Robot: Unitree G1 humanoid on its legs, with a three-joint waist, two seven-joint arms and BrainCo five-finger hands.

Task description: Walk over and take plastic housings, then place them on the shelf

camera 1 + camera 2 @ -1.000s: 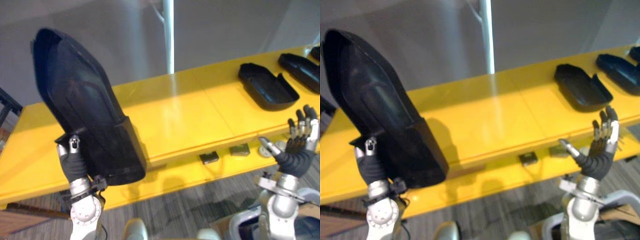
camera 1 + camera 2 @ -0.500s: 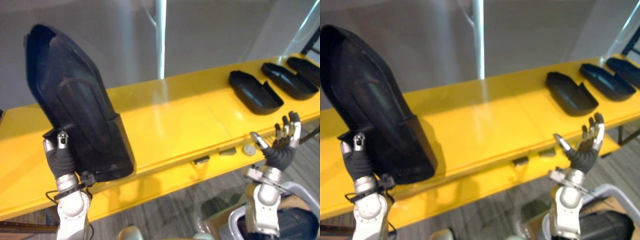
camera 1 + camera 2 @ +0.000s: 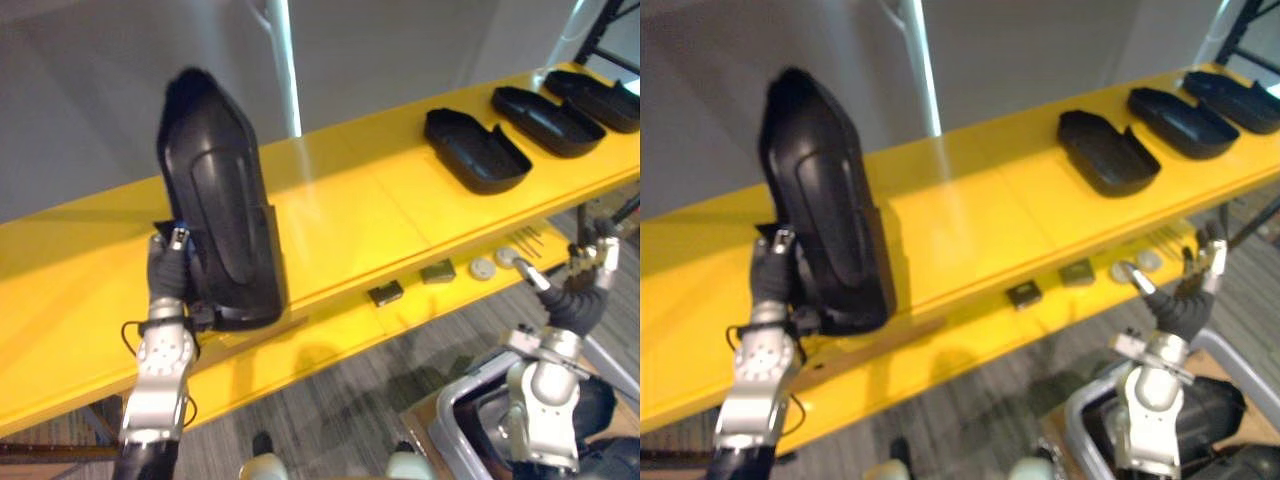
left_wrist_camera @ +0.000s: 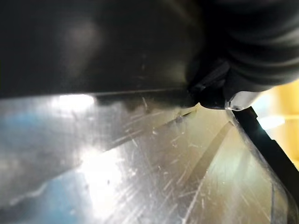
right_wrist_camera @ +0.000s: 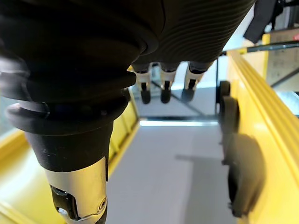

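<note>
My left hand (image 3: 168, 278) is shut on the lower edge of a large black plastic housing (image 3: 215, 220), thumb on its near face. The housing stands upright over the front part of the long yellow shelf (image 3: 370, 200), its pointed end up. From the left wrist, its dark scuffed surface (image 4: 93, 46) lies right against the hand's ribbed cover (image 4: 261, 42). Three more black housings (image 3: 472, 150), (image 3: 545, 105), (image 3: 600, 95) lie in a row on the shelf's right end. My right hand (image 3: 580, 290) hangs low at the right, open and holding nothing, its fingers (image 5: 161, 88) straight.
A lower yellow ledge (image 3: 330, 345) runs along the shelf's front, with small dark blocks (image 3: 385, 293), (image 3: 437, 271) and round discs (image 3: 482, 268) on it. A grey wall with a white post (image 3: 283, 60) stands behind the shelf. Grey carpet (image 3: 340, 430) lies below.
The camera has moved, bringing more of the shelf's right end into view. The held housing has turned narrower and more upright, closer over the shelf. My right hand has sunk lower.
</note>
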